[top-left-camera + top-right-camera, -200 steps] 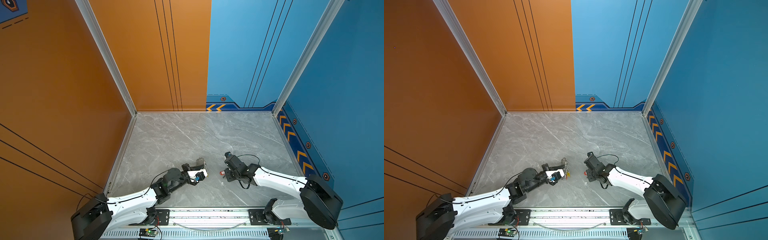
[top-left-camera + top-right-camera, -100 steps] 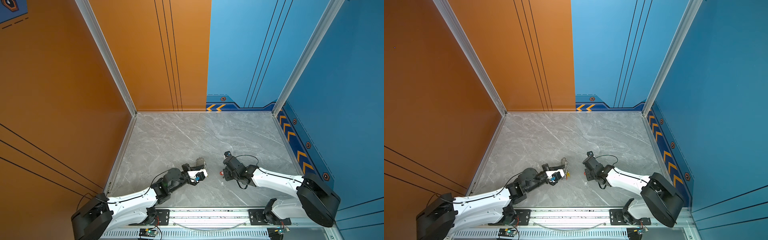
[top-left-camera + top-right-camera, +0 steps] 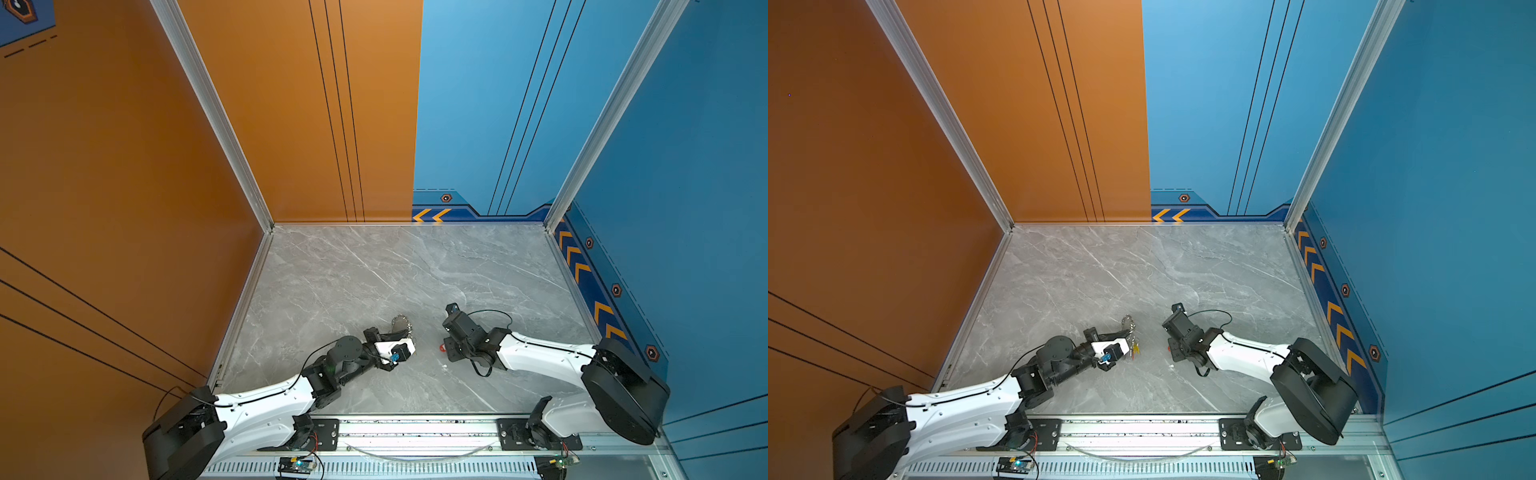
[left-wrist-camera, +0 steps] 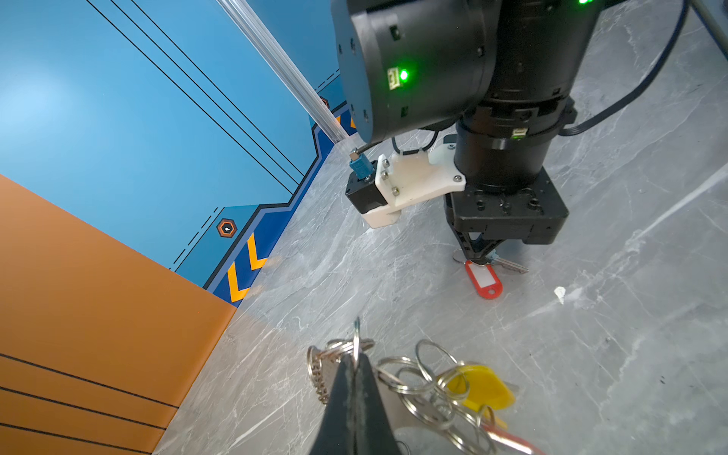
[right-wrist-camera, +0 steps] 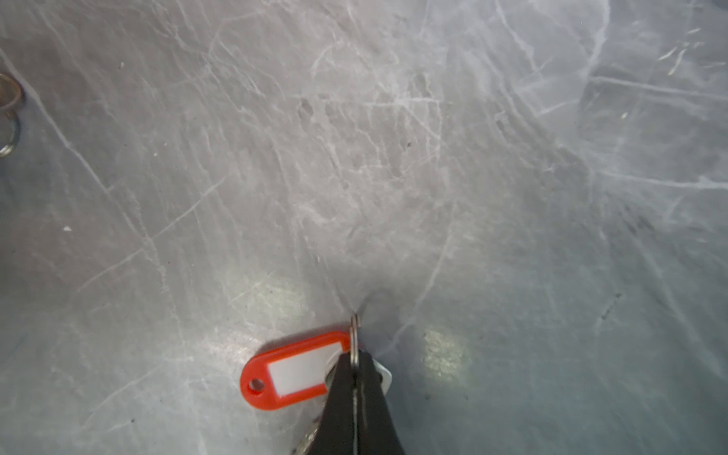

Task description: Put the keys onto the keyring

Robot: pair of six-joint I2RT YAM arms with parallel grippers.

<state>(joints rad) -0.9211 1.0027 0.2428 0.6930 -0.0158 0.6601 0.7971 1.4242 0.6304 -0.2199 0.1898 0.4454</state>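
Grey veined marble counter [image 3: 374,270], orange wall on one flank, blue on the other, and both arms are down low near the front edge. The left gripper [image 4: 356,356] is pressed together on a silver split ring [image 4: 356,337] and holds it up on edge. A tangle of plain silver rings [image 4: 423,388] trails off it, with a yellow plastic key tag [image 4: 484,388] hanging among them above the counter.

Over to the right gripper [image 5: 355,356]: its fingers are pinched tight on a small wire ring [image 5: 355,333]. That ring carries the red plastic key tag with a white label [image 5: 293,370] and a small silver key [image 4: 510,266]. The tag lies flat on the counter, its long axis running crosswise to the closed fingers. The key's blade pokes out on the other side of them.

Now the relation that matters. In a top view the red tag [image 3: 441,347] sits at about 4 o'clock from the ring bunch [image 3: 402,322], with bare counter between the two. So the right arm has the key, the left has the ring, and I'd say the carry runs toward 10 o'clock. The left wrist view shows the held ring as a thin edge pointing roughly at the right gripper, not as an open face. Lining the two rings up looks like the tricky part.
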